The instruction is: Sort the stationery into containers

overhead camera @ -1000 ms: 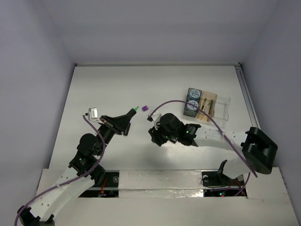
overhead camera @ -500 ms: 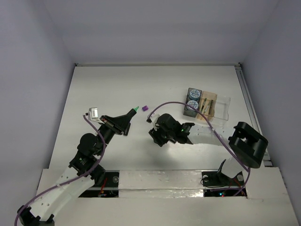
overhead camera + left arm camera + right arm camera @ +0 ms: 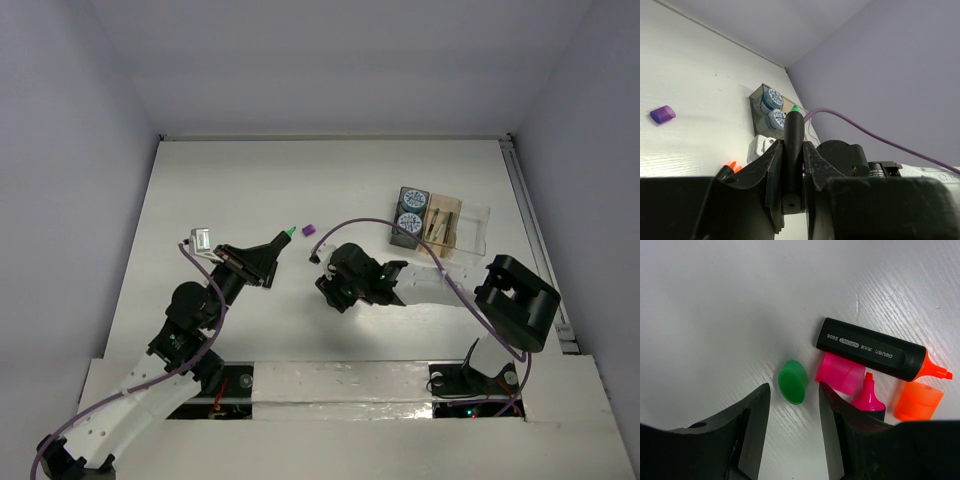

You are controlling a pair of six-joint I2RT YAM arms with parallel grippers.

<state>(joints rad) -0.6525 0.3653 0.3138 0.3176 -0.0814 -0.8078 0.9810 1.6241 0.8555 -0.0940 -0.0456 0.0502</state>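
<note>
Care now: right claw (image 3: 794,407) partly open, green cap (image 3: 793,381) lying just between its tips on worktop (image 3: 715,300). Lower straight, pinch gently. Left claw (image 3: 793,150) gripping green-tipped marker (image 3: 794,127).

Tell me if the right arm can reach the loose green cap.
Probably yes: the open right claw hangs over the small oval green cap, which nothing covers; a pink cap lies close beside it.
</note>
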